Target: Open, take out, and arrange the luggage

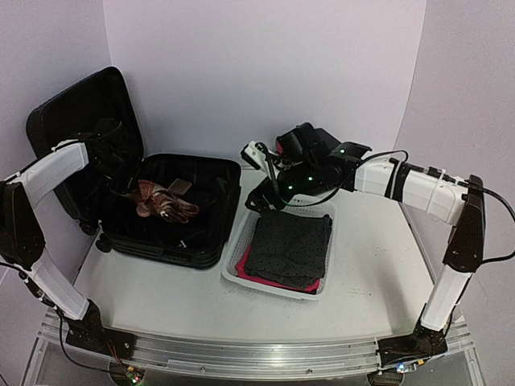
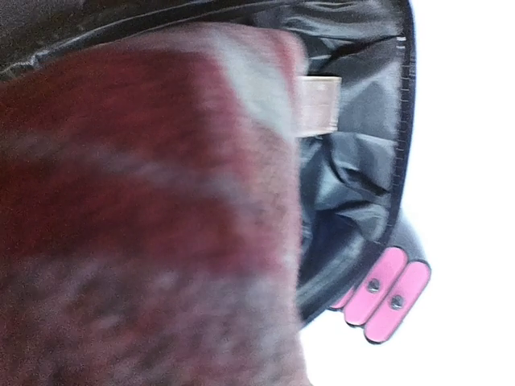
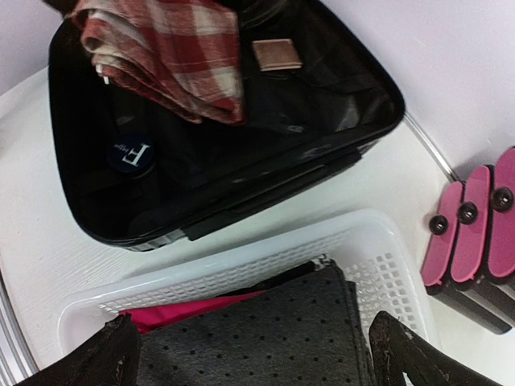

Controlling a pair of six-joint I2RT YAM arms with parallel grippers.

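Observation:
The luggage (image 1: 185,241) is a large black hard-shell suitcase lying open at the left, its lid (image 1: 80,121) standing up. Inside it lies a red and white plaid cloth (image 1: 165,201). My left gripper (image 1: 129,186) reaches into the luggage (image 3: 241,161) at the cloth's left end. The plaid cloth (image 2: 145,201) fills the left wrist view in a blur and hides my fingers. The same cloth (image 3: 177,56) shows bunched and drawn up at one end. My right gripper (image 3: 249,362) stands wide open above the white basket (image 3: 241,265), holding nothing.
The white mesh basket (image 1: 273,288) sits right of the luggage, holding a dark dotted cloth (image 1: 290,249) over a pink cloth (image 1: 257,276). Black boxes with pink fronts (image 3: 471,233) stand behind the basket. A brown tag (image 3: 276,55) lies in the luggage lining.

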